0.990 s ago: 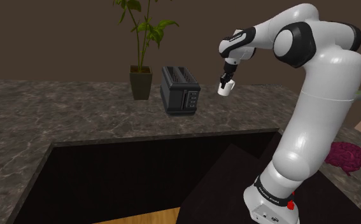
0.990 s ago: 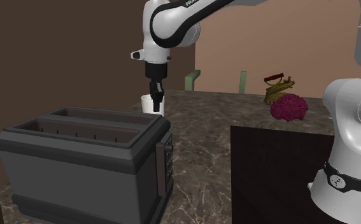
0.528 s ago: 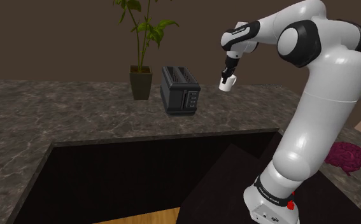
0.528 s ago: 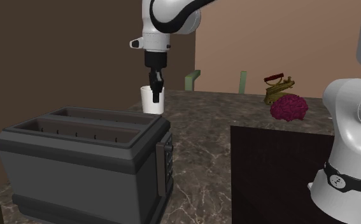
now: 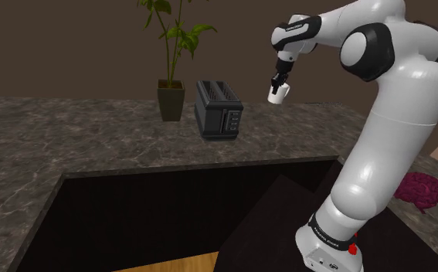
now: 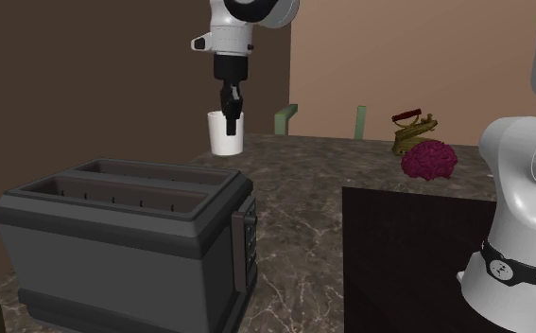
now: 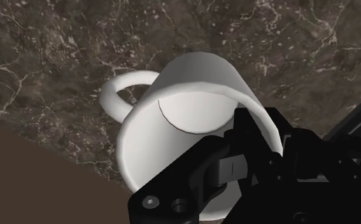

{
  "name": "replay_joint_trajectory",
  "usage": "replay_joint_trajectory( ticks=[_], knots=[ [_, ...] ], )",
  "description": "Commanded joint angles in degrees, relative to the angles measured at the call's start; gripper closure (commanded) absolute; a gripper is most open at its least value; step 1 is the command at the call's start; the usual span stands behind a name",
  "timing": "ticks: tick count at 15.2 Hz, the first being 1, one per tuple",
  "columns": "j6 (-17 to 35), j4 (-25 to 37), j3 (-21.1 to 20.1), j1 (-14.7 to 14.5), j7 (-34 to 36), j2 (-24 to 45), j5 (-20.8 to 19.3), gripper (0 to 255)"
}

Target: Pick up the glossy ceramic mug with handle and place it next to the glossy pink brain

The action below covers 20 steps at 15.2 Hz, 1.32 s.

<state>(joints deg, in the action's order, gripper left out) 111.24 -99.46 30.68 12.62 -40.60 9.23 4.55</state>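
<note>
White mug (image 6: 224,140), rim pinched by hand (image 6: 231,120), hangs clear above counter (image 6: 313,184).

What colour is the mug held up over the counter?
The mug is plain white, clearest in the wrist view.

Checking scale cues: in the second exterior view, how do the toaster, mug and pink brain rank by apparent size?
1. toaster, nearest the camera.
2. pink brain.
3. white mug, close to the brain, so unsure.
</note>
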Motion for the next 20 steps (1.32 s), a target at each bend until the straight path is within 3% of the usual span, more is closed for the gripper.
replay_joint_trajectory(
  ticks=[1, 9, 20],
  knots=[
    [-1.6, 1.5, 0.1, 0.1, 0.0, -0.1, -0.1, 255],
    [-7.6, 7.4, 0.2, 0.3, 0.1, -0.2, -0.2, 255],
    [-4.4, -12.4, 3.3, 3.3, -3.7, -19.9, -10.7, 255]
  ],
)
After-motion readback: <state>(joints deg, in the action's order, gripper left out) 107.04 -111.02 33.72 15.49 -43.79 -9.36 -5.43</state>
